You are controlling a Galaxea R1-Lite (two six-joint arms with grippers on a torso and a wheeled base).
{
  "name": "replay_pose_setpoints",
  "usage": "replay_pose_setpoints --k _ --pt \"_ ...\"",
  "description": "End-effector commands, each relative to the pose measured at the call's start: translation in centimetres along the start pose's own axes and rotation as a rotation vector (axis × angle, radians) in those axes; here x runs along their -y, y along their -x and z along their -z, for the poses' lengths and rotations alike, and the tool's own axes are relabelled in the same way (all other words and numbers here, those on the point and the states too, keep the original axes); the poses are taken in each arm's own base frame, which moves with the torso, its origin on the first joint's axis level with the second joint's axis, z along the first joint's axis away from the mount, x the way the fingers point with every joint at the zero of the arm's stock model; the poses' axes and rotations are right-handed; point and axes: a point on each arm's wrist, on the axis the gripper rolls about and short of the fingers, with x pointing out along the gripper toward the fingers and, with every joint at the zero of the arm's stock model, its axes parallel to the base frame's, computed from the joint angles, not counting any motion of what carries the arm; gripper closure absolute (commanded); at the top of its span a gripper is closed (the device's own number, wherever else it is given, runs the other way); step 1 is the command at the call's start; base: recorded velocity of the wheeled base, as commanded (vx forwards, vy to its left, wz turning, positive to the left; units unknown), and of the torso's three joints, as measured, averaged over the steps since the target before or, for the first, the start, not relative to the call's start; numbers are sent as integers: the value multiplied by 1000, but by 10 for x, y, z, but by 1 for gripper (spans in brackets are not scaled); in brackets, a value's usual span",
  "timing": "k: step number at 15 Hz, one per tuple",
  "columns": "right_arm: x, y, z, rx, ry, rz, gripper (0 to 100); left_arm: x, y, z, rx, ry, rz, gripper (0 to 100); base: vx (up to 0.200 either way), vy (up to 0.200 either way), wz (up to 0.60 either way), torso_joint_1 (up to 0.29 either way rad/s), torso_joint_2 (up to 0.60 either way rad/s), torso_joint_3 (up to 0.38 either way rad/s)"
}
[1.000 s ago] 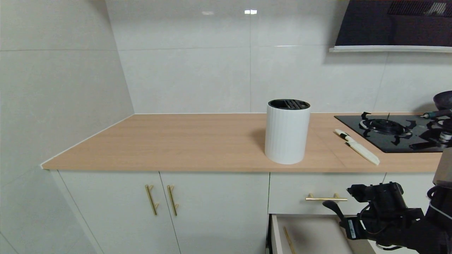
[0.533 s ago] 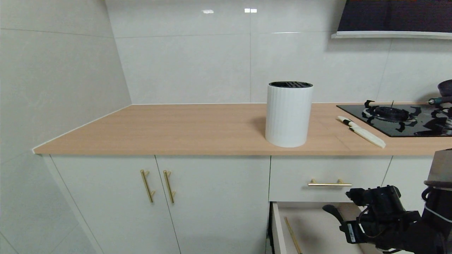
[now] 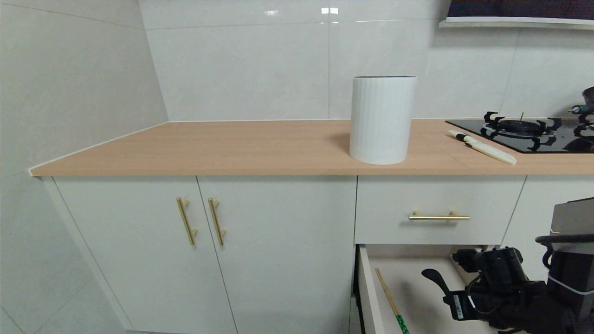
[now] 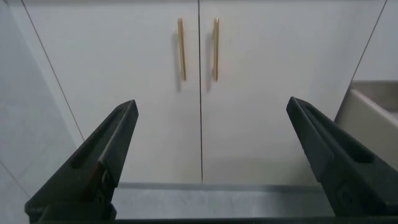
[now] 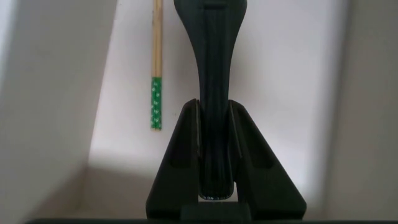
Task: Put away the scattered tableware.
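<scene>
Right hand (image 3: 457, 299) clamped on a black utensil (image 3: 434, 278), type unclear, a slim dark shaft widening into a broad spoon-like head shows. It sits over the open drawer (image 3: 366, 287) below the bench (image 3: 232, 148), utensil above the drawer floor and not touching it. A pair of chopsticks with green patterned ends lies flat in the drawer along its left wall, apart from the utensil. Left hand (image 4: 211, 107) has fingers spread wide, nothing between them, facing the cabinet doors (image 4: 199, 81). On the bench: white ribbed holder (image 3: 381, 120) upright, cream knife (image 3: 482, 147) lying flat between holder and hob (image 3: 524, 132).
</scene>
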Motion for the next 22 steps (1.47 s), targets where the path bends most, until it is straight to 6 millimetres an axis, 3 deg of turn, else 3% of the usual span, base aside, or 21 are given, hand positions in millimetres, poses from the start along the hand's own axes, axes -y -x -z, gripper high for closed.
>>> replay_pose_setpoints --k 1,6,10,15,22 --pt "0 -3 3 -16 0 1 100 0 0 0 1 0 -1 0 0 0 0 -129 456 310" --pt "1 -7 4 -3 -1 0 100 0 0 0 1 0 -1 0 0 0 0 -33 155 95" --pt "2 -27 -2 65 -3 22 100 0 0 0 1 0 -1 0 0 0 0 -27 48 32" --pt "1 -55 -24 -33 -64 71 100 0 0 0 1 0 -1 0 0 0 0 0 0 0" --pt "1 -68 -25 -63 -68 78 100 0 0 0 1 0 -1 0 0 0 0 0 0 0"
